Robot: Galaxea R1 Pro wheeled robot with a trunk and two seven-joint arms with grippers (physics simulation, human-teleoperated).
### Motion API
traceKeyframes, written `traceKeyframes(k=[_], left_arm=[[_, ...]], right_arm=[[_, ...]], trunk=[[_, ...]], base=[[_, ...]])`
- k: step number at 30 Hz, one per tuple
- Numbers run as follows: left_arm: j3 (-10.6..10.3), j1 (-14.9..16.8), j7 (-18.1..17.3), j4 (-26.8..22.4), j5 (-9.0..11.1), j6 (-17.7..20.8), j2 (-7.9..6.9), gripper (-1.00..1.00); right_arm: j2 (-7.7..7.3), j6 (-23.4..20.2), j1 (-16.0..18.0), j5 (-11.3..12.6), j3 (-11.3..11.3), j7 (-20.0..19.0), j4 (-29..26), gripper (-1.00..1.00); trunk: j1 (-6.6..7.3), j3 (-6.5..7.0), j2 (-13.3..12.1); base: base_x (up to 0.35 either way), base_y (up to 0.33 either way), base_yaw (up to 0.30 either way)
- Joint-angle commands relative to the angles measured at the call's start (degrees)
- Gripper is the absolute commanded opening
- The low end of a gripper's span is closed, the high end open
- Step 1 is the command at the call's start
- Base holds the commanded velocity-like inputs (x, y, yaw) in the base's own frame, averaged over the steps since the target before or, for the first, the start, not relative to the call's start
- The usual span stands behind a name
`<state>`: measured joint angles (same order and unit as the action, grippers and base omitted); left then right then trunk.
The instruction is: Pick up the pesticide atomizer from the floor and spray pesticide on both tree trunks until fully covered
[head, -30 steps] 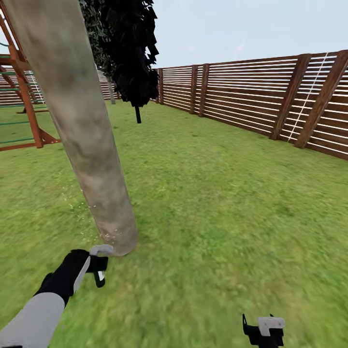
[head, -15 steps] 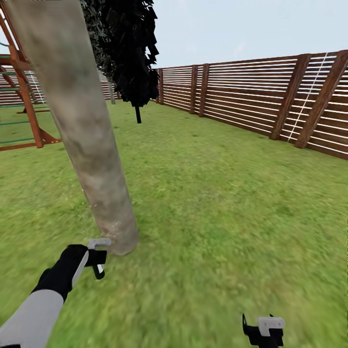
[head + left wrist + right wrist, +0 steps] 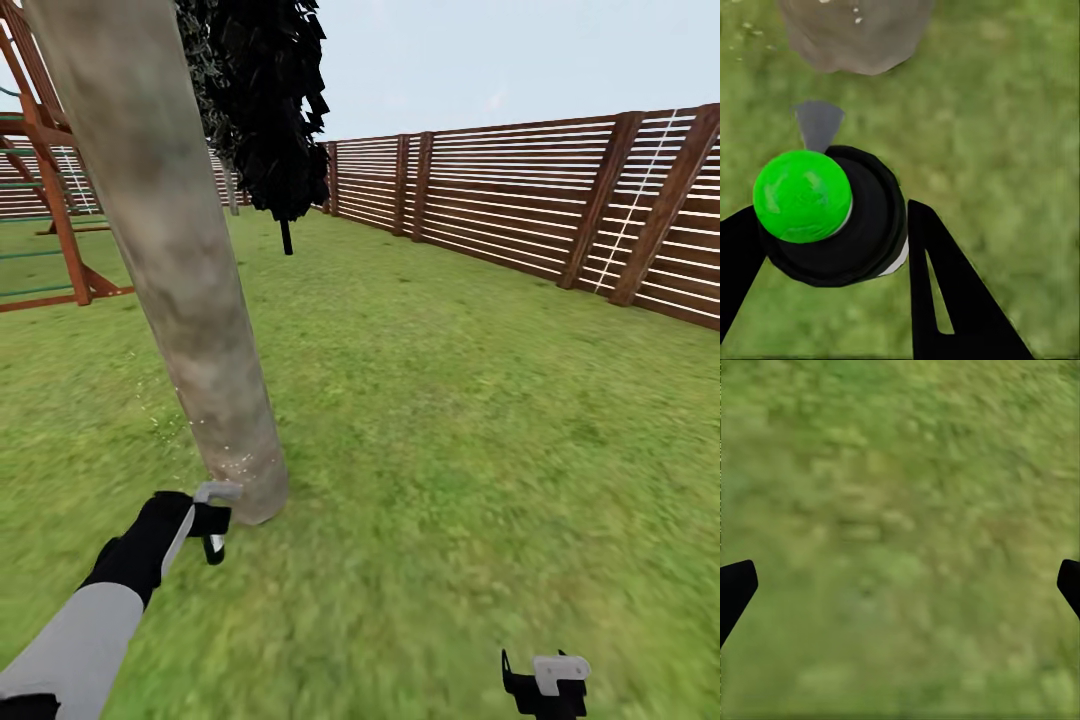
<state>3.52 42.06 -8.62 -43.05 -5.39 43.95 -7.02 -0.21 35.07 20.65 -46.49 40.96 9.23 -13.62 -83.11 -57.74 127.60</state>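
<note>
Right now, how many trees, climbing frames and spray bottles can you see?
Thick tree trunk: 1
Dark leafy trees: 2
Climbing frame: 1
Spray bottle in the left gripper: 1
Total: 5

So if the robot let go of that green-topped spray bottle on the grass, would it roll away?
Probably not far. The atomizer looks round, so it might tip and roll a bit, but the lawn seems flat and soft. It looks stiff, since the left end effector clamps it without denting it.
</note>
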Motion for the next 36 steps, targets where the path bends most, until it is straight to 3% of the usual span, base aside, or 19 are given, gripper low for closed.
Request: traceKeyframes(k=[1, 2, 3, 4, 5, 6, 9, 11, 13, 17, 18, 23, 26, 29, 30, 32, 34, 36], left_arm=[[0.02, 0.02, 0.0, -0.01, -0.13, 0.37, -0.2, -1.0], [0.14, 0.21, -0.02, -0.02, -0.18, 0.55, -0.92, -1.0], [0.22, 0.43, -0.05, -0.03, -0.01, 0.67, -2.45, -1.0], [0.39, 0.66, -0.13, -0.07, 0.41, 0.83, -5.1, -1.0], [0.37, 0.9, -0.16, -0.09, 0.68, 1.14, -5.9, -1.0], [0.24, 0.97, -0.16, -0.11, 0.73, 1.3, -5.8, -1.0], [-0.06, 1.25, -0.1, -0.8, 0.62, 1.9, -2.18, -1.0], [-0.08, 1.73, -0.09, -3.87, 0.57, 4.65, -0.89, -1.0], [-0.09, 1.85, -0.08, -6.32, 0.47, 8.02, -1.09, -1.0], [0.36, 1.87, -0.18, -8.31, 0.67, 9.47, -4.67, -1.0], [0.17, 1.79, -0.17, -8.41, 0.72, 9.48, -4.81, -1.0], [-0.56, 1.89, -0.09, -10.77, 0.39, 9.56, -0.11, -1.0], [-0.77, 2.31, -0.08, -10.99, 0.16, 9.58, -0.46, -1.0], [-0.47, 3.25, -0.15, -10.92, 0.6, 9.83, -3.66, -1.0], [-0.54, 3.54, -0.16, -11.0, 0.68, 11.09, -3.87, -1.0], [-0.93, 4.61, -0.17, -11.82, 0.76, 12.9, -2.92, -1.0], [-1.31, 5.09, -0.1, -13.23, 0.43, 13.45, 0.12, -1.0], [-2.15, 5.22, -0.09, -13.48, 0.48, 13.58, 0.29, -1.0]], right_arm=[[-0.01, 0.0, 0.0, 0.0, 0.0, 0.0, 0.0, 1.0], [-0.02, 0.0, 0.0, 0.0, 0.0, 0.0, 0.0, 1.0], [0.0, 0.0, 0.0, 0.0, 0.0, 0.0, 0.0, 1.0], [0.0, 0.0, 0.0, 0.0, 0.0, 0.0, 0.0, 1.0], [-0.02, 0.0, 0.0, 0.0, 0.0, 0.0, 0.0, 1.0], [-0.02, 0.0, 0.0, 0.0, 0.0, 0.0, 0.0, 1.0], [-0.05, 0.0, 0.0, 0.01, 0.0, 0.0, 0.0, 1.0], [-0.06, 0.0, 0.0, 0.0, 0.0, 0.0, 0.0, 1.0], [-0.04, 0.0, 0.0, 0.0, 0.0, 0.0, 0.0, 1.0], [-0.02, 0.0, 0.0, 0.0, 0.0, 0.0, 0.0, 1.0], [-0.03, 0.0, 0.0, 0.0, 0.0, 0.0, 0.0, 1.0], [-0.06, 0.0, 0.0, 0.0, 0.0, 0.0, 0.0, 1.0], [-0.06, 0.0, 0.0, 0.0, 0.0, 0.0, -0.01, 1.0], [-0.06, 0.0, 0.0, 0.0, 0.0, 0.0, 0.0, 1.0], [-0.06, 0.0, 0.0, 0.0, 0.0, 0.0, 0.0, 1.0], [-0.06, 0.0, 0.0, 0.0, 0.0, 0.0, 0.0, 1.0], [-0.06, 0.0, 0.0, 0.0, 0.0, 0.0, 0.0, 1.0], [-0.06, 0.0, 0.0, 0.0, 0.0, 0.0, -0.03, 1.0]], trunk=[[0.0, 0.0, 0.0], [0.0, 0.0, 0.0], [0.0, 0.0, 0.0], [0.0, 0.0, 0.0], [0.0, 0.0, 0.0], [0.0, 0.0, 0.0], [0.0, 0.0, 0.0], [0.0, 0.0, 0.0], [0.0, 0.0, 0.0], [0.0, 0.0, 0.0], [0.0, 0.0, 0.0], [0.0, 0.0, 0.0], [0.0, 0.0, 0.0], [0.0, 0.0, 0.0], [0.0, 0.0, 0.0], [0.0, 0.0, 0.0], [0.0, 0.0, 0.0], [0.0, 0.0, 0.0]], base=[[0.0, 0.0, 0.0], [0.0, 0.0, 0.0], [0.0, 0.0, 0.0], [0.0, 0.0, 0.0], [0.0, 0.0, 0.0], [0.0, 0.0, 0.0], [0.0, 0.0, 0.0], [0.0, 0.0, 0.0], [0.0, 0.0, 0.0], [0.0, 0.0, 0.0], [0.0, 0.0, 0.0], [-0.197, 0.0, 0.0], [-0.019, 0.0, 0.0], [-0.001, 0.0, 0.0], [0.0, 0.0, 0.0], [0.0, 0.0, 0.0], [0.0, 0.0, 0.0], [0.0, 0.0, 0.0]])
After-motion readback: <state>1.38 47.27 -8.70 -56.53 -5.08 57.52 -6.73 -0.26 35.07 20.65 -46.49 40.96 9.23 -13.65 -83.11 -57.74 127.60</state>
